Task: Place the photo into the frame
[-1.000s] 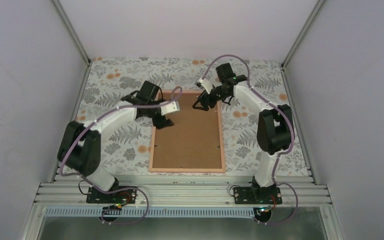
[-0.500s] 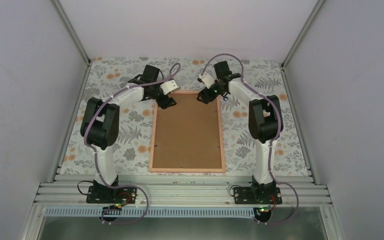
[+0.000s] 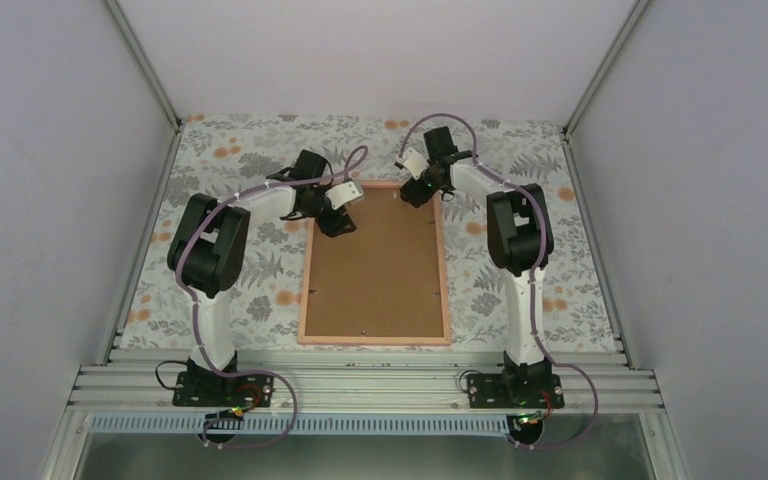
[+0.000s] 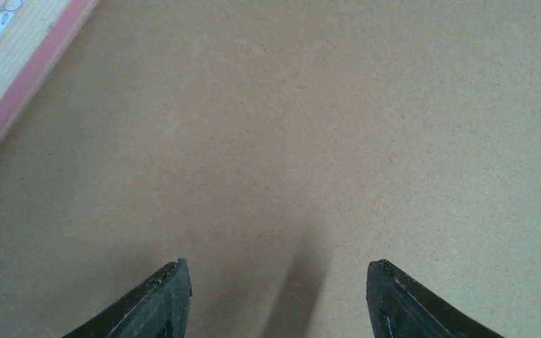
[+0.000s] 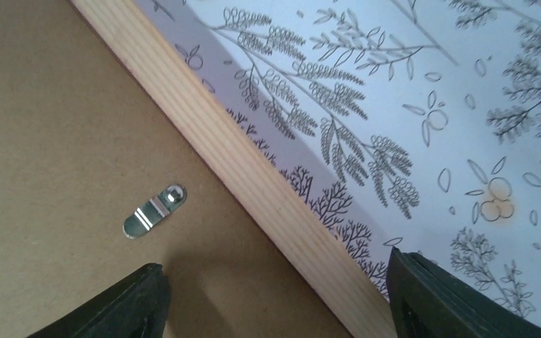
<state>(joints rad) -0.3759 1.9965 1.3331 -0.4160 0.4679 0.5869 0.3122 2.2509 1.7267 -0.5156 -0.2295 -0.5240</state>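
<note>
1. Pink-orange, thin and rectangular, the wooden picture frame (image 3: 375,341) lies flat and back up in the middle of the table (image 3: 560,300), with its long sides running away from the arm bases.
2. A plain brown fibreboard backing board (image 3: 375,275) fills the frame's opening. The photo shows in no view, so I cannot tell where it sits.
3. A small silver metal turn clip (image 5: 153,211) lies on the board just inside the frame's pale wood rail, near the far right corner.
4. The left pincer (image 3: 337,224) hangs over the board close to the frame's far left corner. Its black fingers (image 4: 158,306) stand apart with only bare board between them and hold nothing. Whether the tips touch the board cannot be told.
5. The right pincer (image 3: 412,194) is at the far right corner and is likewise open. One finger is over the board and the other over the cloth, and the rail passes between them ungripped.
6. A white cloth printed with grey ferns and orange blossoms (image 3: 230,165) covers the table around the frame.
7. Both arm bases are bolted to a ribbed aluminium rail (image 3: 360,385) at the near edge.
</note>
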